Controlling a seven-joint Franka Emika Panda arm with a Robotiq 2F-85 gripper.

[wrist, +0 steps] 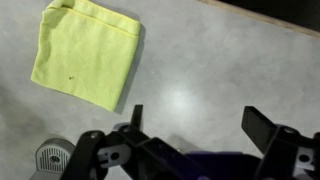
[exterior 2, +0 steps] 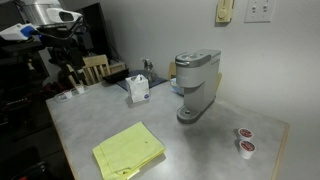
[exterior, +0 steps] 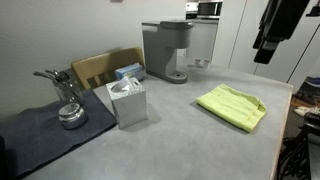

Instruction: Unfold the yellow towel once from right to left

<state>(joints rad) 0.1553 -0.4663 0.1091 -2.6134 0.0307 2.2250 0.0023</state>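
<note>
The yellow towel [exterior: 232, 106] lies folded on the grey table, a flat lime-yellow rectangle. It also shows in the other exterior view [exterior 2: 128, 152] near the table's front edge, and in the wrist view [wrist: 85, 52] at the upper left. My gripper [wrist: 200, 120] is open and empty, with bare table between its fingers. It hangs high above the table, well apart from the towel, seen as a dark shape [exterior: 265, 45] in an exterior view.
A grey coffee machine [exterior 2: 197, 85] stands at the back of the table. A white tissue box [exterior: 128, 102] sits next to a dark grey mat [exterior: 40, 135] that holds a metal piece [exterior: 68, 110]. Two coffee pods [exterior 2: 245, 140] lie near the table's corner. A wooden chair [exterior: 100, 68] stands behind.
</note>
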